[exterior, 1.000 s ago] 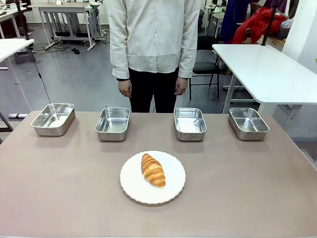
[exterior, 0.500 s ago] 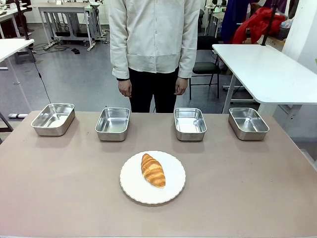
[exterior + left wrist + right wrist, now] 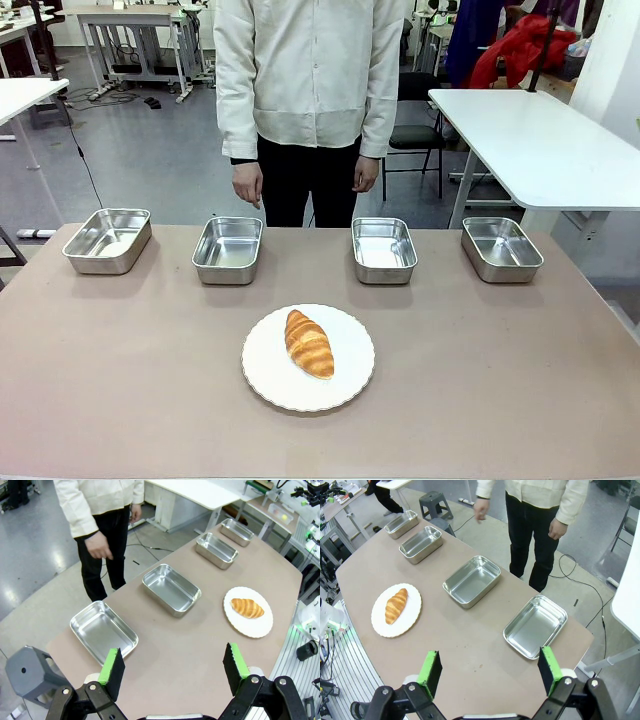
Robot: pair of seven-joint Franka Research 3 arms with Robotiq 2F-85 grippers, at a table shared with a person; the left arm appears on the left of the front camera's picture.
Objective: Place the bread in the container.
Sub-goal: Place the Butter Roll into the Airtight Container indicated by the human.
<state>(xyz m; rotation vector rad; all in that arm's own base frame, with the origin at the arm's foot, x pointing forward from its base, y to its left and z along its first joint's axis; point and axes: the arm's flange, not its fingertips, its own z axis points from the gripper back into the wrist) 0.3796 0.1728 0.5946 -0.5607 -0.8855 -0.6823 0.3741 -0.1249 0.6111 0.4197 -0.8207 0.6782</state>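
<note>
The bread [image 3: 309, 343], a golden-brown croissant, lies on a round white plate [image 3: 350, 385] in the middle of the table. Several look-alike steel trays stand in a row along the far edge: one at the far left [image 3: 107, 240], one left of centre [image 3: 228, 250], one right of centre [image 3: 384, 250], one at the far right [image 3: 501, 248]. Which of them is the container I cannot tell. My left gripper [image 3: 173, 652] hangs open high above the table's left end, nothing between its fingers. My right gripper [image 3: 489, 654] is open above the right end, also holding nothing.
A person in a white jacket [image 3: 310, 70] stands at the far side behind the two middle trays, hands [image 3: 247, 185] hanging by the hips. A white table [image 3: 530, 140] stands behind at the right. The brown tabletop [image 3: 120, 380] is bare around the plate.
The person has shifted slightly to picture left, and the hand on that side has swung forward a little. The bread, plate and trays have not moved.
</note>
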